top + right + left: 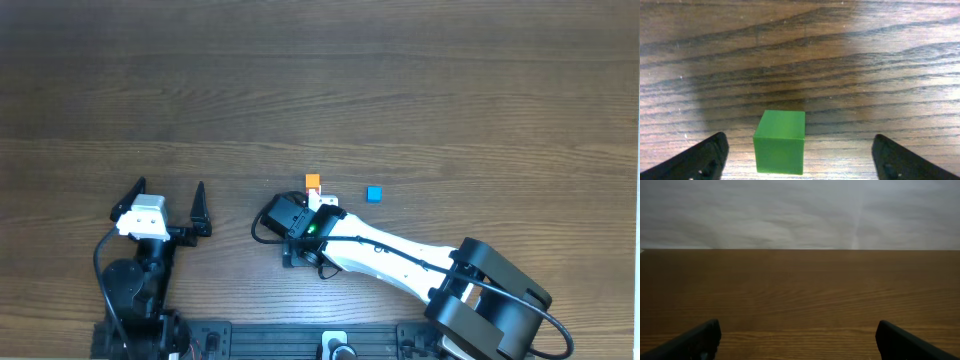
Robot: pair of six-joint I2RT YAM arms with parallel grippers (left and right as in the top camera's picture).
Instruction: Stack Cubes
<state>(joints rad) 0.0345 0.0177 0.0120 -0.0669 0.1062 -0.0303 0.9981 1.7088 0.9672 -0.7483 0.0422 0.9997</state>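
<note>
- The right pincer [800, 150] hangs low over the brown wood-grain desk [840, 60] with its fingers wide apart. The small green cube [780, 142] sits on the desk between them, touched by neither.
- The green cube lies nearer one finger than the other. On closing, that finger would likely meet it first and shove or twist it, giving a crooked hold.
- A crooked hold could let the cube slip on the lift, or set it down askew so the stack topples.
- A small orange cube [313, 181] and a small blue cube [374, 193] rest near the right wrist, apart from each other. A careless swing could knock either away.
- The left pincer [168, 186] rests spread open, well apart from the cubes, and poses little risk.
</note>
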